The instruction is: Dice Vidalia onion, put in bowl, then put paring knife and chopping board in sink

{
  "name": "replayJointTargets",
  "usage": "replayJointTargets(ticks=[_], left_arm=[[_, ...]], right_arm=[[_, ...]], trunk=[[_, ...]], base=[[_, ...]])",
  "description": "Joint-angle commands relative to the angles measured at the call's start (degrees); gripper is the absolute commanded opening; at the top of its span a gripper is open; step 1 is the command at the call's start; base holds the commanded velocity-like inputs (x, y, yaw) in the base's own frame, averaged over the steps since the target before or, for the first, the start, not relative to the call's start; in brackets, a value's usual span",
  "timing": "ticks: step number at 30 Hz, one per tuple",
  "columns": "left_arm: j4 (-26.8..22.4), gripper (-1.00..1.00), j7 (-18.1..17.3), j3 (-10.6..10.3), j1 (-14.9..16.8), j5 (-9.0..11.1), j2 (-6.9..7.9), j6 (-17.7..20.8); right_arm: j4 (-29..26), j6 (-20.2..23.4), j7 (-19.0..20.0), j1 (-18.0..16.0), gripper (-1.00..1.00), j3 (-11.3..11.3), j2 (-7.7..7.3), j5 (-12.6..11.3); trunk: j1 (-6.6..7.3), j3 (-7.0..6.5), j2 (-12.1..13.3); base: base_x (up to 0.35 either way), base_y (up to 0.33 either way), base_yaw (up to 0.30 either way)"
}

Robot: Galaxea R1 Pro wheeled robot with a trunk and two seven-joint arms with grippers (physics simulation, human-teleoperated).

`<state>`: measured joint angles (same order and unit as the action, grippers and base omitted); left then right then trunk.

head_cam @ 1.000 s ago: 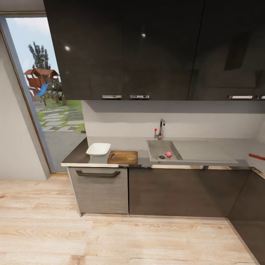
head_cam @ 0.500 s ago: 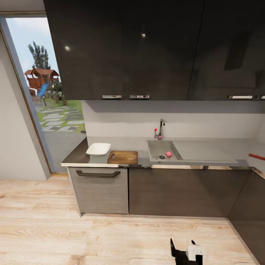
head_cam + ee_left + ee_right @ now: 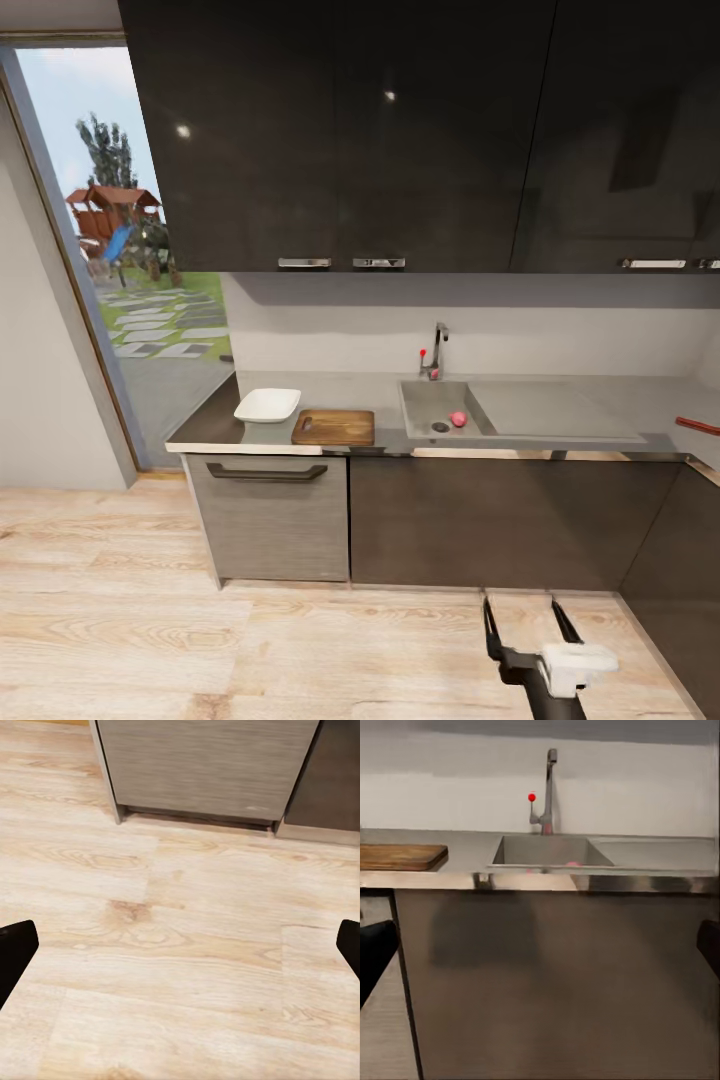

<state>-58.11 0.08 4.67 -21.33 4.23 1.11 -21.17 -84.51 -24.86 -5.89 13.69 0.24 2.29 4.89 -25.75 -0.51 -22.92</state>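
A: What is hard to make out, going from the left?

B: The bowl (image 3: 267,404) sits at the left end of the countertop (image 3: 215,420), and the chopping board (image 3: 334,427) lies just right of it. In the right wrist view the chopping board (image 3: 401,856) is cut off by the left edge. The knife (image 3: 697,425) at the right edge of the head view shows its red handle; I cannot make out the blade.

A: And the onion?

B: The onion (image 3: 458,419) lies in the sink (image 3: 438,396), beside the drain. From the right wrist view only a pink sliver of the onion (image 3: 573,863) peeks over the rim of the sink (image 3: 547,851).

A: Where is it relative to the grippers?

B: Well apart. The right gripper (image 3: 528,621) is at the lower right of the head view, over the floor (image 3: 200,640), its 2 fingers spread wide and holding nothing. The left gripper (image 3: 180,945) is also wide apart above the floor (image 3: 180,945), with just 2 dark tips showing.

A: Any writing?

B: I can read none.
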Motion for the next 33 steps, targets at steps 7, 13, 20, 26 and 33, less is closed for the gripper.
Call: replayJointTargets(ticks=[7, 13, 20, 26, 33], left_arm=[[-0.1, 1.00, 0.0, -0.1, 0.0, 0.4, 0.04, -0.1], [0.0, 1.00, -0.1, -0.1, 0.0, 0.4, 0.06, -0.1], [0.1, 1.00, 0.0, -0.1, 0.0, 0.4, 0.03, -0.1], [0.0, 1.00, 0.0, -0.1, 0.0, 0.4, 0.03, -0.1], [0.1, 1.00, 0.0, -0.1, 0.0, 0.4, 0.03, -0.1]], right_arm=[[7.3, -11.6, -1.9, 3.4, 1.00, -0.1, 0.68, 0.5], [8.7, -12.0, -3.2, 3.5, 1.00, -0.1, 0.68, 0.4], [9.5, -12.1, -3.3, 3.5, 1.00, -0.1, 0.78, 0.2], [10.1, -12.2, -3.3, 3.5, 1.00, 0.0, 0.65, 0.2], [11.1, -12.4, -3.2, 3.5, 1.00, 0.0, 0.65, 0.1]], trunk=[[-0.03, -0.03, 0.0], [-0.03, -0.03, 0.0], [-0.03, -0.03, 0.0], [-0.03, -0.03, 0.0], [-0.03, -0.03, 0.0]], base=[[0.000, 0.000, 0.000], [0.000, 0.000, 0.000], [0.000, 0.000, 0.000], [0.008, 0.000, 0.000], [0.184, 0.000, 0.000]])
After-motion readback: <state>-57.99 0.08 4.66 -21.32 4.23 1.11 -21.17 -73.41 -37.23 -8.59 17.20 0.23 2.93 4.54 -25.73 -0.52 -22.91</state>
